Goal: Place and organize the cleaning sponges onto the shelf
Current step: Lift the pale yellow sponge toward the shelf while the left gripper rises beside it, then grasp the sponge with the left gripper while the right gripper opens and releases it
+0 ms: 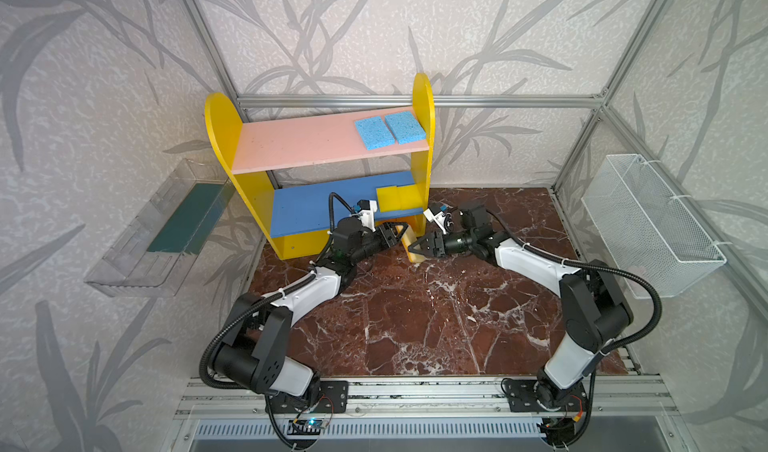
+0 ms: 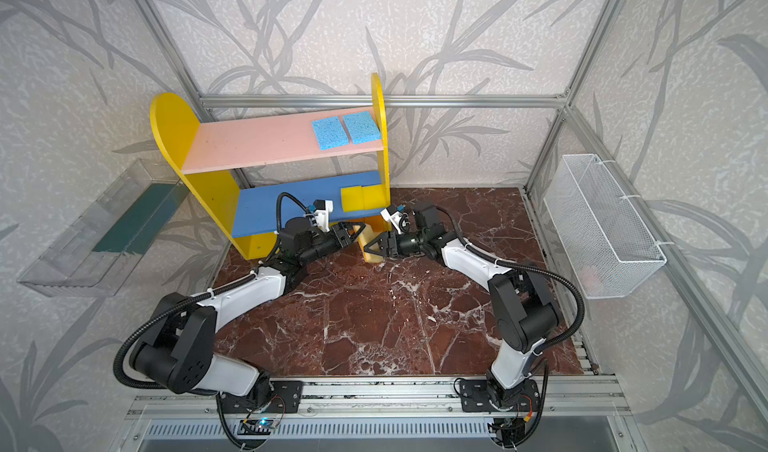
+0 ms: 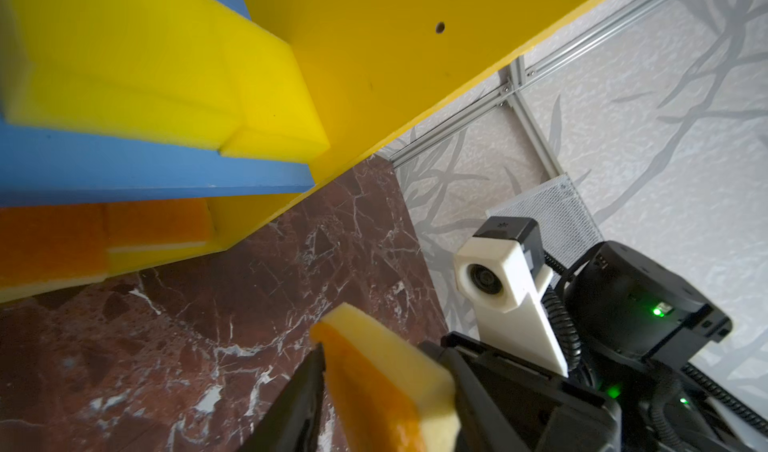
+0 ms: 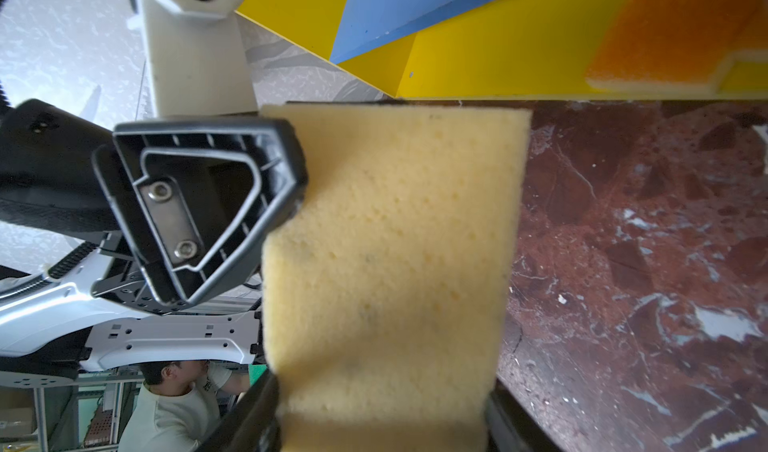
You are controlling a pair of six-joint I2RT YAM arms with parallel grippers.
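Note:
A pale yellow sponge (image 1: 409, 242) (image 2: 368, 247) with an orange face is held on edge above the marble just in front of the shelf (image 1: 224, 138). My left gripper (image 1: 397, 233) (image 3: 378, 371) is closing on its two broad faces. My right gripper (image 1: 415, 248) (image 4: 380, 391) is shut across its width from the opposite side. Two blue sponges (image 1: 374, 133) lie side by side on the pink board. Two bright yellow sponges (image 1: 390, 199) sit at the right end of the blue board. Orange sponges (image 3: 158, 221) (image 4: 665, 34) lie on the yellow base.
A clear tray (image 1: 137, 242) with a green liner hangs on the left wall. A white mesh basket (image 1: 652, 229) hangs on the right wall. The brown marble tabletop (image 1: 415, 325) stretches in front of both arms. The shelf's right side panel (image 1: 424, 158) stands close behind the grippers.

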